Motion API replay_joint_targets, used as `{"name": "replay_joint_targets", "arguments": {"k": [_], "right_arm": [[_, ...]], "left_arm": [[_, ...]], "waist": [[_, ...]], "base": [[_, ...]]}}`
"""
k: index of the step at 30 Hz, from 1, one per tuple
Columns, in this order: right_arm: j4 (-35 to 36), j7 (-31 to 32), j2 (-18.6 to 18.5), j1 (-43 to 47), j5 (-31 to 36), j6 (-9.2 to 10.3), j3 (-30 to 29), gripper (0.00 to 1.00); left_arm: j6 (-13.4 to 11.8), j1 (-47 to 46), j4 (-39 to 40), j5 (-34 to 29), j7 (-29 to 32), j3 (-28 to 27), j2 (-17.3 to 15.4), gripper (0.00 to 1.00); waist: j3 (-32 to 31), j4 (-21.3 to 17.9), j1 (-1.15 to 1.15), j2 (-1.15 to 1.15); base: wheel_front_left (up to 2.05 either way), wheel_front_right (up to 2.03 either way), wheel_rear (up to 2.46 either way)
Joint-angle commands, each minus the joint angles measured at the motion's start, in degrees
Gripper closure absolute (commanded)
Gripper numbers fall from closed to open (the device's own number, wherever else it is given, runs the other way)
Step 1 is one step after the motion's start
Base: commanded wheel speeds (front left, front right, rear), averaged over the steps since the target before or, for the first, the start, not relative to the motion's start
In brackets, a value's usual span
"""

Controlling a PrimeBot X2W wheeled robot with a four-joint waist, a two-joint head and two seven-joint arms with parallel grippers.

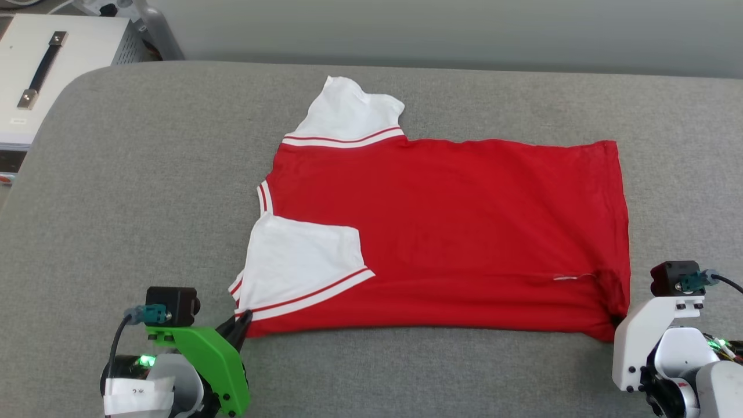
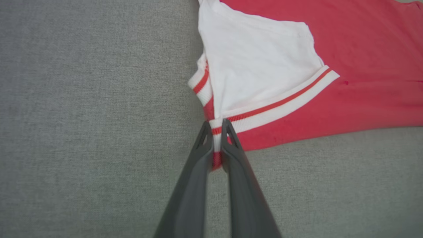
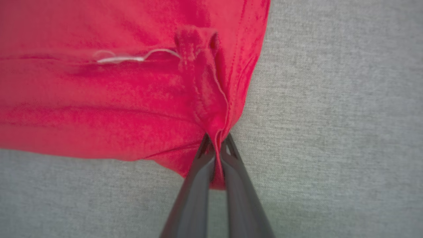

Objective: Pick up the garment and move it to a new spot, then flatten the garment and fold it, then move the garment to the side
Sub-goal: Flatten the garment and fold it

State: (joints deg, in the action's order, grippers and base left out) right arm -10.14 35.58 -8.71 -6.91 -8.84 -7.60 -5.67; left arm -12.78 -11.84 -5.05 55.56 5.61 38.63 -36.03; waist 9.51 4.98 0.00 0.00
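The garment [image 1: 453,232], a red T-shirt with white sleeves and red-white trim, lies flat on the grey padded table, collar to the left, plain red side up. Its near sleeve [image 1: 302,261] is folded over the body. My left gripper [image 1: 242,320] is shut on the striped cuff corner of that sleeve [image 2: 216,130], cloth pinched between the dark fingers. At the near right hem corner my right gripper [image 1: 616,320] is shut on a bunched fold of red cloth [image 3: 216,132]. A white thread [image 3: 132,59] lies on the fabric beside that fold.
The grey table [image 1: 145,191] stretches wide to the left of and behind the shirt. A pale case with a dark handle [image 1: 40,69] stands beyond the table's far left corner. A grey wall runs behind the table.
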Motion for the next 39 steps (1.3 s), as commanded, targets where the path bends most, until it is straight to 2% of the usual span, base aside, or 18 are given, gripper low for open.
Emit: {"name": "replay_joint_targets", "arguments": {"k": [1,14,23,36,37,38,39], "right_arm": [[-0.31,0.78,-1.15,1.86,-0.47,0.11,-0.30,1.00],[8.39,8.32,-5.66,10.05,-7.74,0.11,-0.20,1.00],[11.17,11.55,-4.20,13.71,-8.02,0.11,-2.29,1.00],[7.21,10.20,-2.19,12.93,-6.41,0.11,-1.57,1.00],[6.72,9.96,-2.29,12.84,-6.36,0.11,-1.41,1.00],[6.37,9.81,-2.33,12.80,-6.32,0.11,-1.21,1.00],[6.00,9.67,-2.27,12.77,-6.44,0.11,-0.99,1.00]], "left_arm": [[0.30,0.94,-0.48,0.26,0.15,0.08,-0.38,1.00],[-0.73,8.09,1.33,1.98,2.21,2.50,-1.84,1.00],[-0.29,8.28,-0.07,2.37,2.49,3.39,-0.58,1.00],[2.69,5.86,-6.84,2.54,2.38,4.43,1.76,1.00],[2.71,5.67,-7.30,2.30,2.18,4.50,1.85,0.73],[2.70,5.55,-7.64,2.15,2.01,4.54,1.95,0.13],[2.71,5.43,-8.02,2.03,1.85,4.58,2.08,0.00]], "waist": [[-1.99,-0.45,0.00,0.00],[-7.67,-1.21,0.00,0.00],[-5.55,-1.32,0.00,0.00],[-3.31,-1.51,0.00,0.00],[-3.41,-1.47,0.00,0.00],[-3.54,-1.44,0.00,0.00],[-3.83,-1.40,0.00,0.00]], "base": [[0.00,0.00,0.00],[0.00,0.00,0.00],[0.00,0.00,0.00],[0.00,0.00,0.00],[0.00,0.00,0.00],[0.00,0.00,0.00],[0.00,0.00,0.00]]}}
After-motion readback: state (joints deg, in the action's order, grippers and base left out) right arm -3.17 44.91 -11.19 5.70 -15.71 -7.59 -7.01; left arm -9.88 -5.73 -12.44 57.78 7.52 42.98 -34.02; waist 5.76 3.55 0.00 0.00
